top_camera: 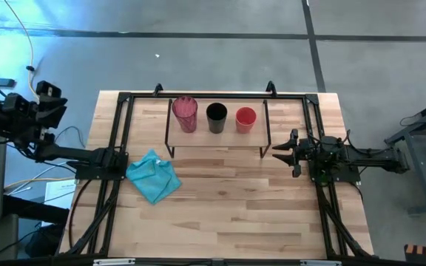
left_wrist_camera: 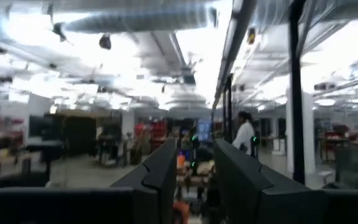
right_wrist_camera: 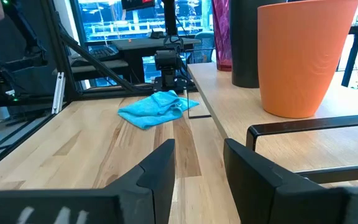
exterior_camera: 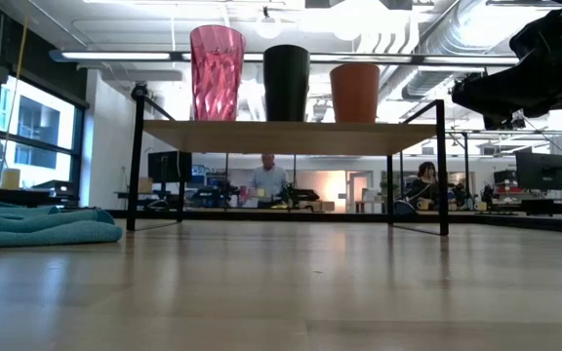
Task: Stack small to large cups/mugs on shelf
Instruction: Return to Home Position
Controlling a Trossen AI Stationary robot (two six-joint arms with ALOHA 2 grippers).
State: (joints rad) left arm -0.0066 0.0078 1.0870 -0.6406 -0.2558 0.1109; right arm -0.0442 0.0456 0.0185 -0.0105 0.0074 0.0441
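Three cups stand upright in a row on the shelf's light wood top (top_camera: 198,139): a tall pink tumbler (top_camera: 186,113) at the left, a black cup (top_camera: 217,117) in the middle and a short red-orange cup (top_camera: 245,119) at the right. All three also show in the low view: the tumbler (exterior_camera: 217,72), the black cup (exterior_camera: 287,82) and the red-orange cup (exterior_camera: 356,92). The shelf stands on thin black legs at the table's far middle. My right gripper (top_camera: 281,154) is open and empty, just off the shelf's right end, level with its top (right_wrist_camera: 247,112). My left gripper (top_camera: 50,97) is open and empty, beyond the table's left edge.
A crumpled teal cloth (top_camera: 154,176) lies on the table near the shelf's left legs. A black frame (top_camera: 121,133) runs along the table's sides and far edge. Bare wood (top_camera: 228,207) lies between the shelf and the near edge. People sit in the room beyond the table (exterior_camera: 267,178).
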